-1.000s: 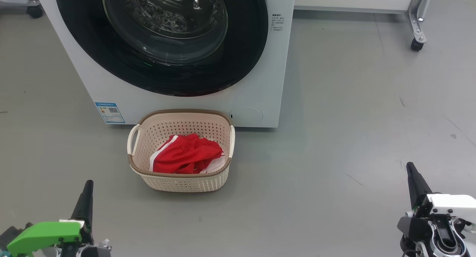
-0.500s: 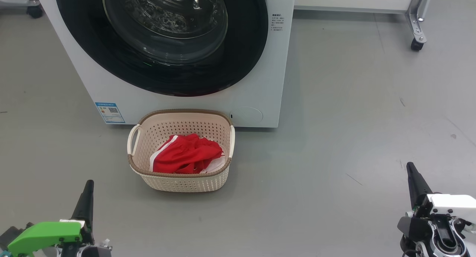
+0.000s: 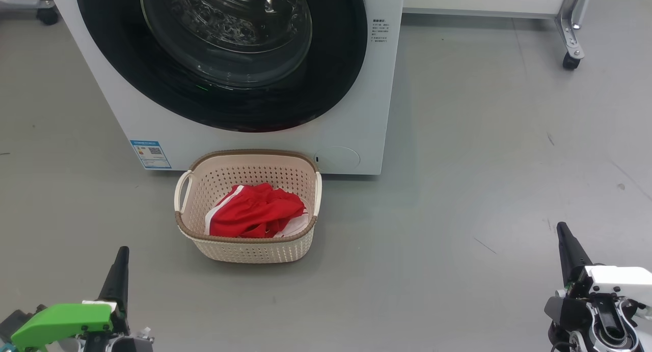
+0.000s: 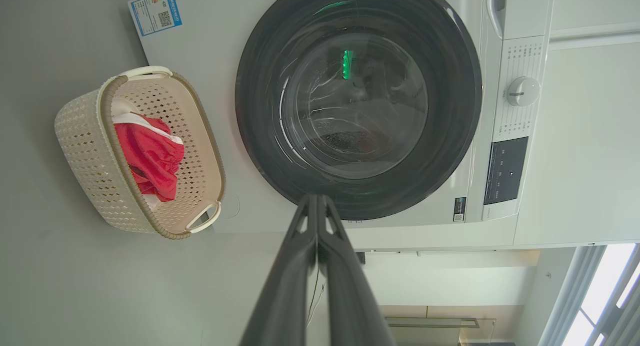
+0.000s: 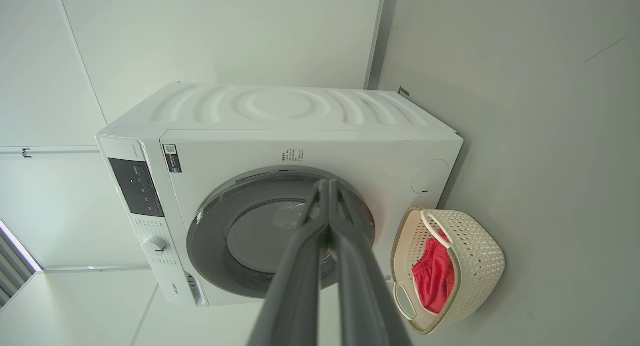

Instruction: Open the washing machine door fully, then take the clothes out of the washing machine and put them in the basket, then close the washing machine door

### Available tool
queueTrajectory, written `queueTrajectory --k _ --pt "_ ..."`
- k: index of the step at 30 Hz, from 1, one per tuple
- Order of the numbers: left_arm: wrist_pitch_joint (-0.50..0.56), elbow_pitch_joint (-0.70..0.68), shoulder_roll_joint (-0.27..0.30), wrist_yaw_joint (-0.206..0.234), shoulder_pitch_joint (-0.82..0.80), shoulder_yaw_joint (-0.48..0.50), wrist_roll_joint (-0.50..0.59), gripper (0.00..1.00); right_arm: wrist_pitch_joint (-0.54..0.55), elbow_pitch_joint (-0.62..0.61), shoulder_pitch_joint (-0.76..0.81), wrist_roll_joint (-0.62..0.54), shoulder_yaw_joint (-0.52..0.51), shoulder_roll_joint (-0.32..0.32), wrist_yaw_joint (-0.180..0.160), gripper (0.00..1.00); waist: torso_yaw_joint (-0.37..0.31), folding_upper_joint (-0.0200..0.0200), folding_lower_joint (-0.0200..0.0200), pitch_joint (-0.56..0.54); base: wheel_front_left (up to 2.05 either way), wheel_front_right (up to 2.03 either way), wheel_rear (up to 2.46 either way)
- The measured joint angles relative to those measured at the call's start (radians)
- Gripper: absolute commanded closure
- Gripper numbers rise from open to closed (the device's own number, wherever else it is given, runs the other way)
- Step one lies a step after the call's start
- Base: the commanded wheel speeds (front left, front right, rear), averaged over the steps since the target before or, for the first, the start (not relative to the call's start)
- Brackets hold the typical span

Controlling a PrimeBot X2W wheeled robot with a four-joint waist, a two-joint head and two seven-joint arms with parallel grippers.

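Note:
The white washing machine (image 3: 351, 112) stands at the top of the head view with its black-rimmed round door (image 3: 229, 56) flat against its front, closed. On the floor in front of it sits the cream basket (image 3: 248, 247) with the red and white clothes (image 3: 257, 209) lying inside. My left gripper (image 3: 118, 270) is low at the left, well short of the basket, and my right gripper (image 3: 566, 247) is low at the right. In the wrist views the left gripper (image 4: 316, 201) and the right gripper (image 5: 327, 186) each have their fingers pressed together, holding nothing.
A metal leg on a black caster (image 3: 570, 60) stands at the back right, under a pale cabinet. Another caster (image 3: 47, 17) is at the back left. Bare grey floor (image 3: 484, 163) spreads to the right of the machine and between the grippers.

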Motion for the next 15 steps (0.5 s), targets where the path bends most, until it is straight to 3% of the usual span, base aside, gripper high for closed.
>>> queueTrajectory --k 15 --pt "0.0 -0.001 -0.003 0.0 0.0 0.002 0.0 1.0 0.002 0.0 0.0 0.0 0.0 0.0 0.0 1.0 0.0 0.0 0.0 0.0 0.0 0.0 0.0"
